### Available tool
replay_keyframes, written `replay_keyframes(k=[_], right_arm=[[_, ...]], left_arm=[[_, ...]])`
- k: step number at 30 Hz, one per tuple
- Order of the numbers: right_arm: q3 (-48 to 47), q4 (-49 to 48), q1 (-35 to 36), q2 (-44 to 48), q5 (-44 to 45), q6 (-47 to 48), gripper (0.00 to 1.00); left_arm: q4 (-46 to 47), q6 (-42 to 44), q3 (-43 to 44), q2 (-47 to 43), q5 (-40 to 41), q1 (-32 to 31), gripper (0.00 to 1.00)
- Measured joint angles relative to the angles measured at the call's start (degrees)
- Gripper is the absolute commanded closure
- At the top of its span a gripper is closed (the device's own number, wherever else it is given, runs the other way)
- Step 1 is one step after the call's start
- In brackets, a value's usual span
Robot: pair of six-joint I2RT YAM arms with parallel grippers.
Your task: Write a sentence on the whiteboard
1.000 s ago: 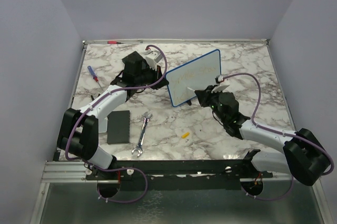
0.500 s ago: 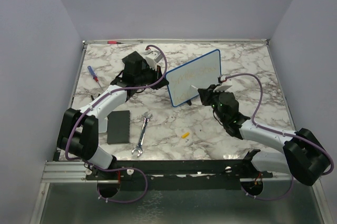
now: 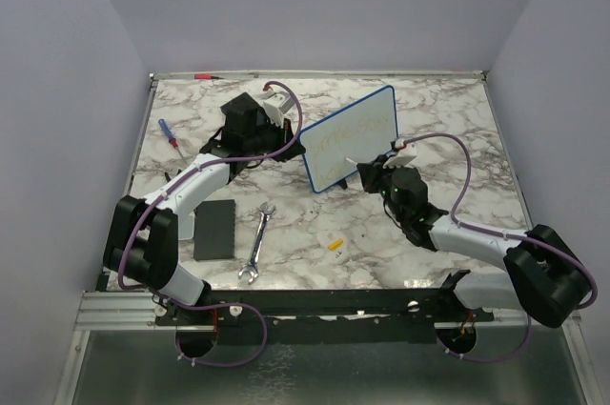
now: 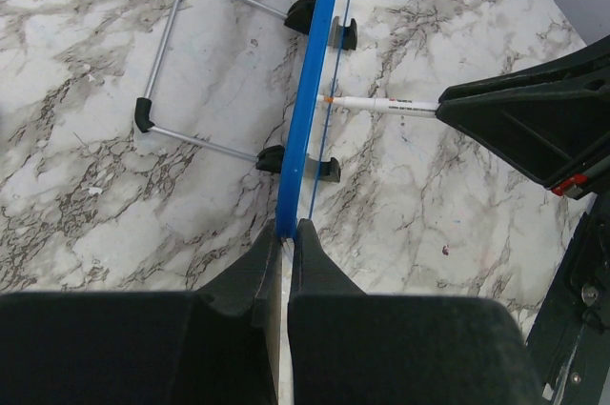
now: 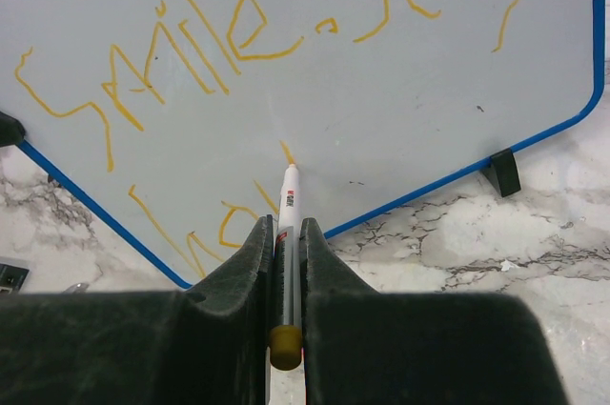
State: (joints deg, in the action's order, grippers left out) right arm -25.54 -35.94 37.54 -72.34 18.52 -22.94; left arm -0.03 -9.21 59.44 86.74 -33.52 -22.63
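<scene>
Your right gripper [image 5: 286, 228] has slid down along the whiteboard [image 3: 355, 136] | its fingers clamp the marker [image 5: 287, 197], tip touching the sentence [image 5: 219, 33] at its second line | left gripper [image 4: 287, 233] pinches the board's edge, steadying it upright on the table [image 3: 429, 224] between both arms.

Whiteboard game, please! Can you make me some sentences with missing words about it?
1. The whiteboard has a thin ____ frame.
2. The sentence written on it starts with the word ____.
3. The right fingers are shut on a white ____, whose tip touches the board.
Missing words: blue; Smile; marker.
</scene>
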Motion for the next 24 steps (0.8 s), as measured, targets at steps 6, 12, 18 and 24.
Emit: replay_keyframes(k=[6,12,18,24], right_arm=[[0.0,-0.9,0.0,-1.0,-1.1,-0.2,0.99],[0.0,-1.0,0.0,-1.0,-1.6,-0.2,0.99],[0.3,-0.9,0.1,-1.1,-3.3,-0.5,0.99],[0.3,-0.8,0.5,-1.1,-3.8,-0.6,0.99]], left_arm=[[0.0,0.0,0.0,0.0,0.1,0.0,1.0],[0.0,0.0,0.0,0.0,0.2,0.0,1.0],[-0.1,0.0,0.0,-0.1,0.2,0.0,1.0],[0.0,0.0,0.0,-0.1,0.2,0.0,1.0]])
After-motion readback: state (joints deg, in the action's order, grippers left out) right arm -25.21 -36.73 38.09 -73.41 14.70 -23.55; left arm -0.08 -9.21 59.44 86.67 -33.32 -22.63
